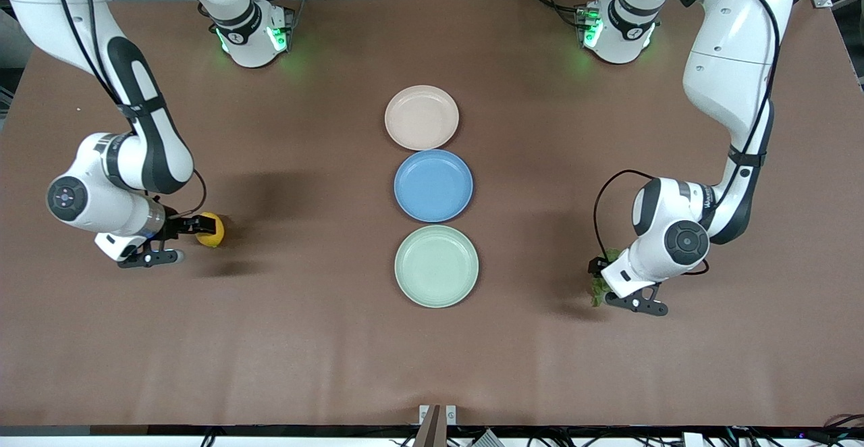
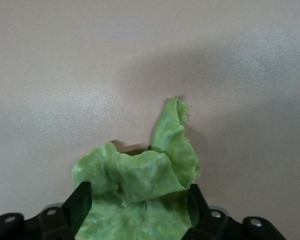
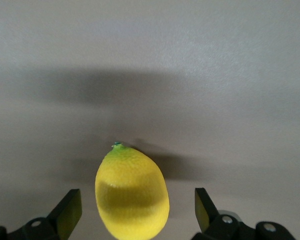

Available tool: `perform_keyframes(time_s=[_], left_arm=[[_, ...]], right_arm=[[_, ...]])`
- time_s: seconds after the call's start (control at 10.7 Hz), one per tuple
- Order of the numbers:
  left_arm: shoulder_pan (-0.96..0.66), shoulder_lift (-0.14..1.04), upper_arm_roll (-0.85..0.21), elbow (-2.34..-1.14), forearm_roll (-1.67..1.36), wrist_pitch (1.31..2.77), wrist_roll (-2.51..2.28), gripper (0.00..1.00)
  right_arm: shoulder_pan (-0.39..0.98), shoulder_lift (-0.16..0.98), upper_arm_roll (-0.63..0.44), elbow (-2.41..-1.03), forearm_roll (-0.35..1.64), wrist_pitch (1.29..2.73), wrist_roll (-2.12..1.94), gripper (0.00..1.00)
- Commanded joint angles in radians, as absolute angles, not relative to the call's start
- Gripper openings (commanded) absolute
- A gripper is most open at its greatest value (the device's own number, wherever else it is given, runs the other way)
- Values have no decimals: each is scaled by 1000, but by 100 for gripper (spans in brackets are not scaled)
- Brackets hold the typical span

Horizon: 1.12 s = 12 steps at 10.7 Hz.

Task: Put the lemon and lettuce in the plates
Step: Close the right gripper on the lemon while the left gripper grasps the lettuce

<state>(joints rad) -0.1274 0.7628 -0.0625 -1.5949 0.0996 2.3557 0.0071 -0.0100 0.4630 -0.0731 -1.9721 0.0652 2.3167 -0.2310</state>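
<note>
The lemon [image 1: 210, 229] lies on the table toward the right arm's end. My right gripper [image 1: 190, 238] is low around it. In the right wrist view the lemon [image 3: 132, 195] sits between the open fingers [image 3: 70, 212] of my right gripper [image 3: 135, 207], with a gap on each side. The lettuce [image 1: 597, 293] lies toward the left arm's end. My left gripper [image 1: 601, 283] is down on it. In the left wrist view the lettuce [image 2: 135, 185] fills the space between the spread fingers [image 2: 82, 202] of my left gripper [image 2: 138, 202]. The beige-pink plate [image 1: 422, 117] and the mint green plate [image 1: 436, 266] are empty.
A bright blue plate [image 1: 433, 186] lies between the two pale plates, all three in a row at mid-table. The beige-pink plate is farthest from the front camera and the mint green one nearest. The brown table [image 1: 304, 339] is bare around both grippers.
</note>
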Motion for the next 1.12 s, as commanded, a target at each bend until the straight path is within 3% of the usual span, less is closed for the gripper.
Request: perform_keyframes(time_s=[0.0, 0.37, 0.47, 0.56, 0.65, 0.75, 1.03], left_arm=[[-126, 782, -64, -1575, 98, 2368, -9, 70], [-124, 781, -64, -1575, 98, 2378, -9, 14], [-124, 773, -64, -1575, 98, 2378, -6, 0], [-124, 769, -64, -1575, 98, 2376, -5, 0], [-123, 755, -64, -1572, 98, 2375, -5, 0], [-126, 749, -66, -1569, 98, 2370, -5, 0], [-135, 689, -96, -1569, 80, 2364, -5, 0]], right_arm=[[-11, 497, -71, -1977, 69, 2339, -232, 100], [-15, 518, -71, -1979, 72, 2341, -233, 100], [-15, 520, -71, -1979, 74, 2341, -232, 95], [-11, 519, -71, -1979, 75, 2341, -232, 57], [-11, 518, -71, -1979, 75, 2339, -232, 26], [-9, 518, -69, -1980, 81, 2336, -230, 16], [26, 482, -60, -1991, 84, 2255, -146, 16]])
